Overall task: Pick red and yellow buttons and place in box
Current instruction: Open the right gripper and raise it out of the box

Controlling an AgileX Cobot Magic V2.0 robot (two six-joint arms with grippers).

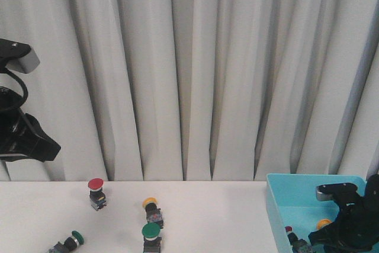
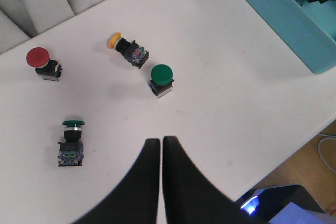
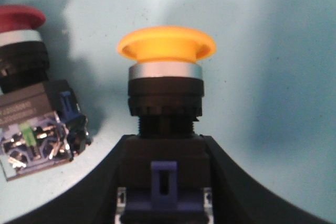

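My right gripper [image 1: 329,233] is down inside the turquoise box [image 1: 274,205], shut on the black body of a yellow button [image 3: 166,85]; its cap also shows in the front view [image 1: 323,224]. A red button [image 3: 21,72] lies in the box beside it [image 1: 290,231]. On the table stand a red button [image 1: 96,192] and a yellow button [image 1: 151,208] lying on its side; both also show in the left wrist view, red [image 2: 41,62] and yellow [image 2: 126,49]. My left gripper [image 2: 161,142] is shut and empty, high above the table.
Two green-capped buttons are on the table, one upright [image 2: 161,78] and one nearer the front left [image 2: 72,141]. The box's near wall [image 2: 283,19] is at the table's right. The table's front edge [image 2: 294,153] drops to a wooden floor. A grey curtain hangs behind.
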